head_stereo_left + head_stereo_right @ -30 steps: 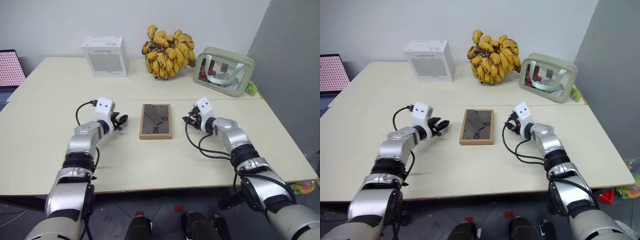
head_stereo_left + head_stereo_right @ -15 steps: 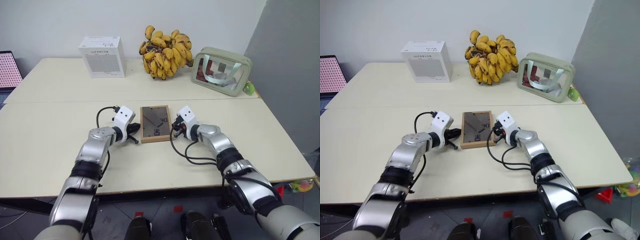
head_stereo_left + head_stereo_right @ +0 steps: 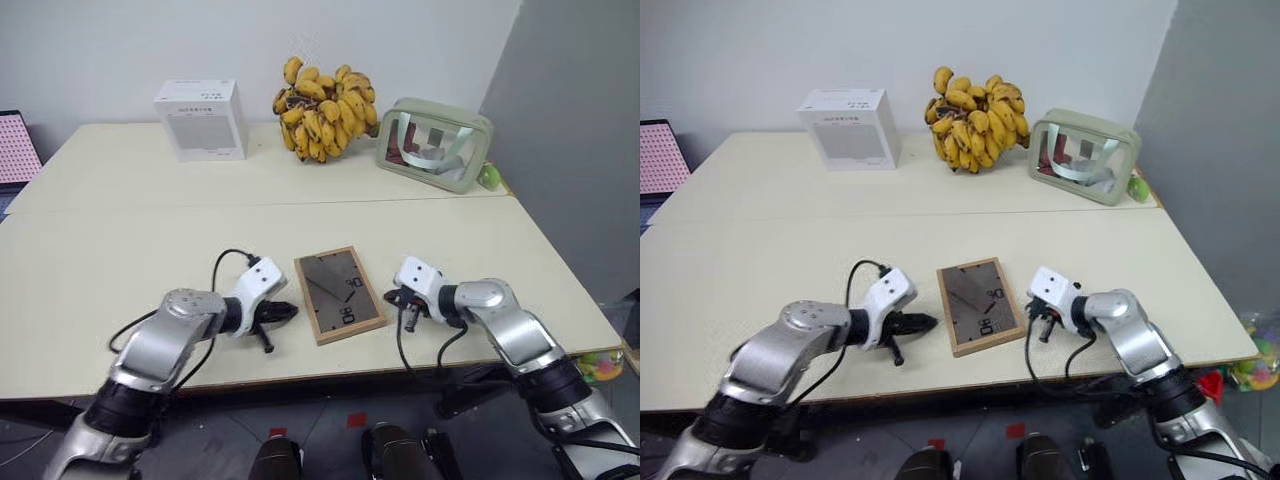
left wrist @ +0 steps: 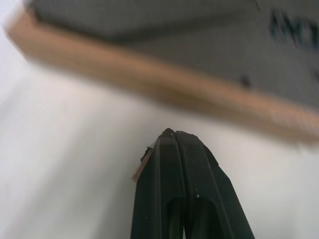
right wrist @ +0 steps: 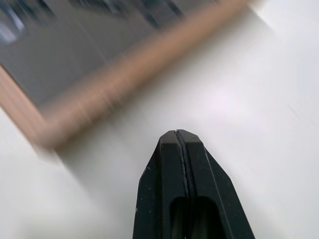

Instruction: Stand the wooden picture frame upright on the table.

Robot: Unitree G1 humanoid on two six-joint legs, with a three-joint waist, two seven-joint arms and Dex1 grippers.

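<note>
Lying flat on the table [image 3: 120, 250], the wooden picture frame [image 3: 339, 295] sits between my closed, empty left gripper [image 3: 290, 312] and right gripper [image 3: 390, 297].

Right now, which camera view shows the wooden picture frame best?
The right eye view: the whole wooden picture frame lies flat on the table, unobstructed. The left eye view shows it equally whole. Each wrist view catches just some blurred wooden edging and some dark panel.
</note>
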